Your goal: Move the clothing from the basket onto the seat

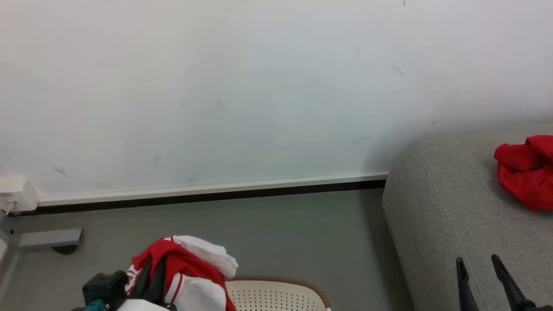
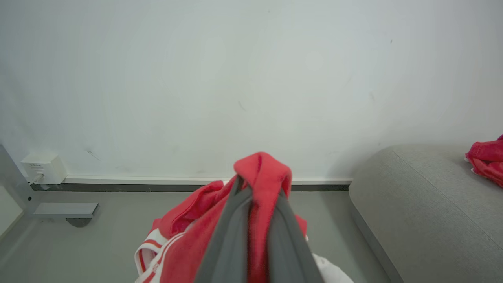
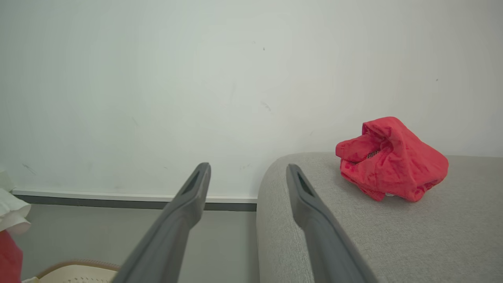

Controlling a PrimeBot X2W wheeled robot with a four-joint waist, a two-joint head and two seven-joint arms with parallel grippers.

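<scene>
Indoor room, home-like in its furnishing yet bare as a test space. Scuffed white wall (image 1: 259, 86) fills the upper frame, with smooth grey floor (image 1: 268, 233) below it. White skirting (image 1: 216, 188) over a dark strip runs between them. Small white socket box (image 1: 17, 194) with a cable at left edge. Grey upholstered seat (image 1: 440, 216) at right, red clothing (image 1: 525, 172) heaped on it. Perforated laundry basket (image 1: 276, 296) at bottom centre.

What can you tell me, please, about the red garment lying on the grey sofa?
The red garment is soft, bright red fabric, crumpled into a loose mound with deep folds. Small dark lettering shows on one fold, too small to read. It rests on the grey sofa, back from its rounded corner, and only the sofa touches it; the open right tool stands apart from it.
</scene>
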